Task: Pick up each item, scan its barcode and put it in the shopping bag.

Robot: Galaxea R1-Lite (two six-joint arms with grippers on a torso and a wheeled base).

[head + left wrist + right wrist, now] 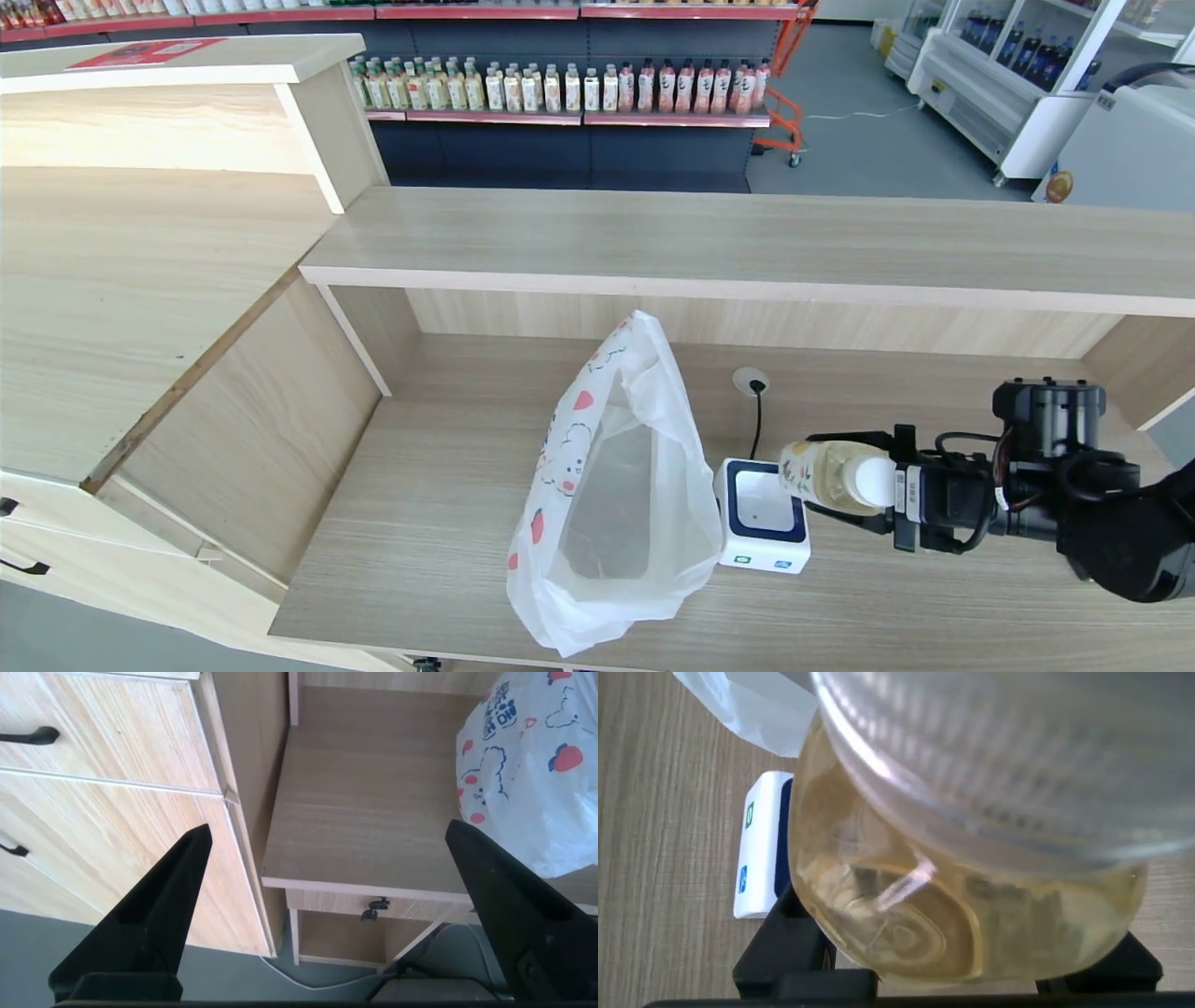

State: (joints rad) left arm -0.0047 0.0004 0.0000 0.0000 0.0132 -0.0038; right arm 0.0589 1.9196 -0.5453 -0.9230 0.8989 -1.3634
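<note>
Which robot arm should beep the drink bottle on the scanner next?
Right. The right gripper holds the clear plastic bottle of yellow drink just above the white-and-blue box scanner. The left gripper hangs open and empty by the light wooden drawers.

Seen from the right wrist, the bottle covers most of the scanner; the left wrist view's edge cuts off the bag.
</note>
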